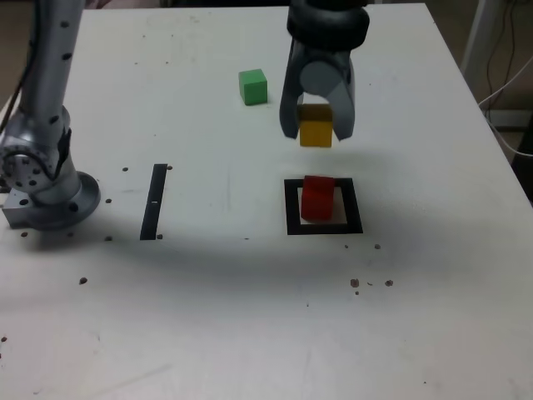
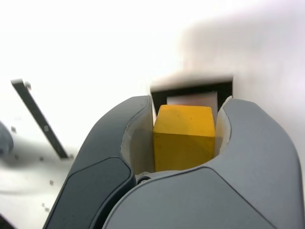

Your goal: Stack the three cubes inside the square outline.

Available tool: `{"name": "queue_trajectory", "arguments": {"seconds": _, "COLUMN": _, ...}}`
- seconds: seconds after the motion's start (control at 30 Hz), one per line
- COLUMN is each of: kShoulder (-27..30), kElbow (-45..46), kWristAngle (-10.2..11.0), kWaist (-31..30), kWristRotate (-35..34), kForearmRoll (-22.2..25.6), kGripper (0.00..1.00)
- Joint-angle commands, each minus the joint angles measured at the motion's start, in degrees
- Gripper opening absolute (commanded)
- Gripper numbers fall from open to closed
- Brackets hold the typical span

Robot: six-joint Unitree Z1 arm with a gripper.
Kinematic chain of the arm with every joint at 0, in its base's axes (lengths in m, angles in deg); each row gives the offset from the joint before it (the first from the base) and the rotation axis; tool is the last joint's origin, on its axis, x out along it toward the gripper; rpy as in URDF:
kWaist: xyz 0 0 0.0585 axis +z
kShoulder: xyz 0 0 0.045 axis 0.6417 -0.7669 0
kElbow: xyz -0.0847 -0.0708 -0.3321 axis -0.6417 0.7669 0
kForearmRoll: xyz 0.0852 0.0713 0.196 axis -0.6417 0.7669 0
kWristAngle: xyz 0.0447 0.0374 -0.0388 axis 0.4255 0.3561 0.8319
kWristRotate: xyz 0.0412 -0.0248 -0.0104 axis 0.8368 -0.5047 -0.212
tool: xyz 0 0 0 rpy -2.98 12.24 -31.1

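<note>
The yellow cube (image 1: 316,130) (image 2: 183,136) hangs in the air, clamped between the fingers of my gripper (image 1: 316,129) (image 2: 183,125), which is shut on it. Below and slightly nearer in the exterior view, the red cube (image 1: 317,197) stands inside the square outline (image 1: 324,226), a black frame also visible past the held cube in the wrist view (image 2: 190,90). The red cube is hidden in the wrist view. The green cube (image 1: 253,87) rests on the white table, off to the exterior view's left of the gripper and farther back.
A narrow black strip (image 1: 154,201) (image 2: 39,119) lies flat on the table at the exterior view's left. The arm's silver base (image 1: 42,179) stands beside it at the far left edge. Small dark specks dot the white table (image 1: 250,317).
</note>
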Motion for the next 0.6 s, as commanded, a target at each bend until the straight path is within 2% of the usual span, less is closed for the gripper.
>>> {"name": "queue_trajectory", "arguments": {"seconds": 0.0, "kShoulder": 0.51, "kElbow": 0.54, "kWristAngle": -0.46, "kWaist": -1.71, "kWristRotate": -1.34, "kForearmRoll": 0.16, "kGripper": 0.33}}
{"name": "queue_trajectory", "arguments": {"seconds": 0.27, "kShoulder": 0.72, "kElbow": 1.52, "kWristAngle": -1.36, "kWaist": -7.61, "kWristRotate": -5.64, "kForearmRoll": 0.05, "kGripper": 0.33}}
{"name": "queue_trajectory", "arguments": {"seconds": 0.57, "kShoulder": -0.68, "kElbow": 1.98, "kWristAngle": -1.41, "kWaist": -8.66, "kWristRotate": -6.79, "kForearmRoll": -0.73, "kGripper": 0.33}}
